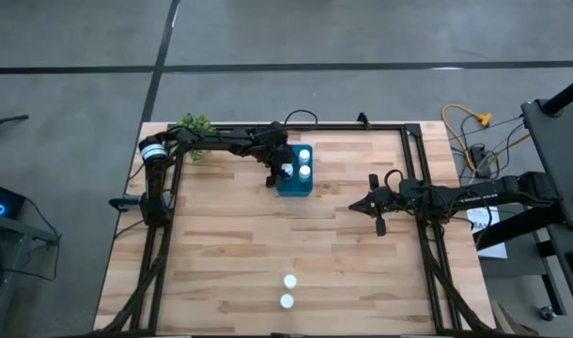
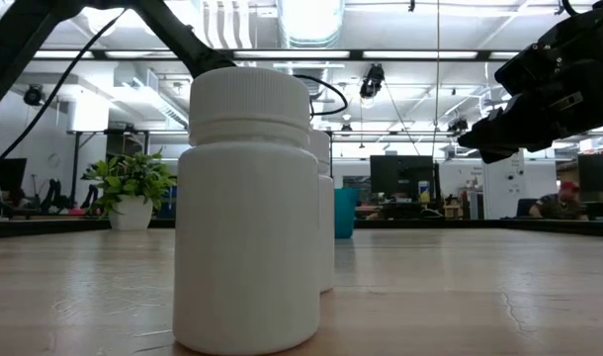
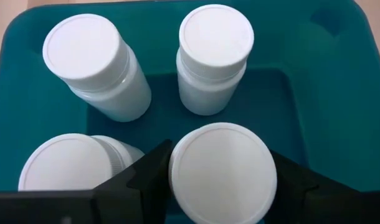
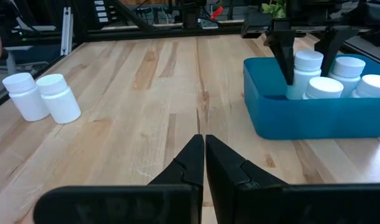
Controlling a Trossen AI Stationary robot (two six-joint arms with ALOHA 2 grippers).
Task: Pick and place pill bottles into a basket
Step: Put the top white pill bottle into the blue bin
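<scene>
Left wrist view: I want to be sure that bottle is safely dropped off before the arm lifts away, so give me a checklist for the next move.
1. Small white cylindrical pill bottle between the left hand's fingers is inside the teal-blue rectangular plastic basket: ok.
2. Fingers clear of that bottle: cannot tell; they flank it closely.
3. Three other white bottles already in the basket, upright: ok.
4. Two white bottles left on the wooden table, upright, close together: ok.
5. Right hand shut, empty, away from the basket: ok.
</scene>
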